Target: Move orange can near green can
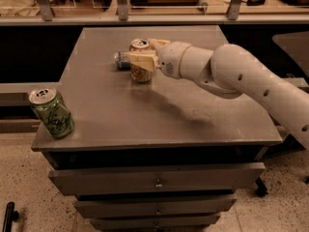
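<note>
The orange can point(141, 75) stands upright on the grey table point(159, 115), at the back middle. My gripper point(141, 53) reaches in from the right and is closing on it: one cream finger point(140, 61) lies across the can's front, the other point(158, 43) sits behind its silver top. The can's base looks to be resting on the table. The green can point(52, 114) stands upright at the table's front left corner, far from the orange can and the gripper.
A blue and silver can point(121, 60) lies on its side just left of the orange can, behind the front finger. The table sits on a drawer cabinet point(154, 182). A shelf with rails point(145, 18) runs behind the table.
</note>
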`<state>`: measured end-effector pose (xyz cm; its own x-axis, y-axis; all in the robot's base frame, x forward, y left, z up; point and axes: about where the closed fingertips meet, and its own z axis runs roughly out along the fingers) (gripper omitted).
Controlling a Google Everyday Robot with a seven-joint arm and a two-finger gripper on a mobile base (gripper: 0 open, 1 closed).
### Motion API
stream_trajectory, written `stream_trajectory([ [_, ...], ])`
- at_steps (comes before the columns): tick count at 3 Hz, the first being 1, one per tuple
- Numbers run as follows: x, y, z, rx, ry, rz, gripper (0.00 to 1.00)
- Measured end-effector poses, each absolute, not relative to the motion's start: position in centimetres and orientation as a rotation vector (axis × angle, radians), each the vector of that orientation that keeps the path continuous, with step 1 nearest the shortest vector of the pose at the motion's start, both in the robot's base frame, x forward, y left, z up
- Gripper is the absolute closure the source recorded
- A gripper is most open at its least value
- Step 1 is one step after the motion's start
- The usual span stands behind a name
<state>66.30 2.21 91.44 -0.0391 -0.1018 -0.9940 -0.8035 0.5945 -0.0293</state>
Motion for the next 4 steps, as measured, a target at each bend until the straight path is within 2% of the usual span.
stream_trajectory([
  [1,66.1,2.3,92.6,-0.786,1.474,0.75,0.92],
  [2,64.8,3.4,95.8,-0.89,1.41,0.791,1.0],
  [3,61.6,5.5,98.5,-1.079,1.345,0.819,1.0],
  [4,56.9,7.4,98.9,-1.222,1.275,0.935,1.0],
])
